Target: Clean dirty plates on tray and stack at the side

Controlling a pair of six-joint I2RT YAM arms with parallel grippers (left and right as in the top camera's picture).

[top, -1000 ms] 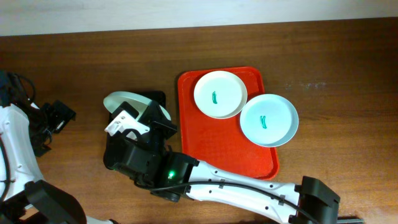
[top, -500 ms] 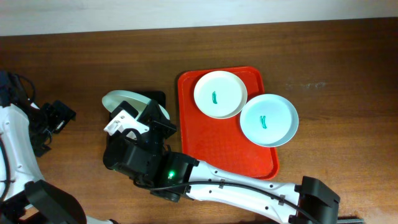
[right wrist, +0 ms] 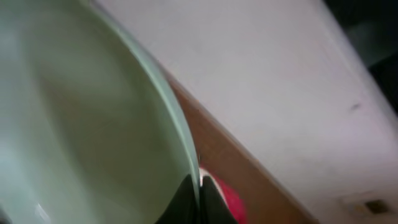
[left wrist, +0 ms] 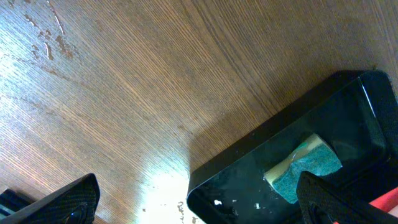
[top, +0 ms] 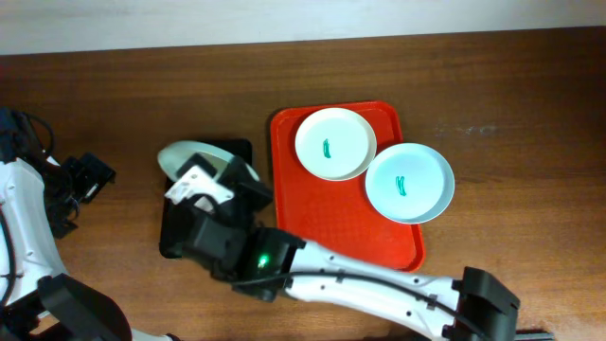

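Two dirty plates, each with a green smear, rest on the red tray; the right one overhangs the tray's right rim. My right gripper is shut on the rim of a third pale mint plate, held tilted over the black tray. In the right wrist view the fingers pinch that plate's edge. My left gripper is open and empty above the table beside the black tray, where a green-and-yellow sponge lies.
The left arm lies along the table's left edge beside black cables. The right arm stretches across the front of the table. A pale wall borders the far edge.
My right gripper and the held plate have shifted slightly to the right and toward the back. The left arm and the plates on the red tray have not moved.
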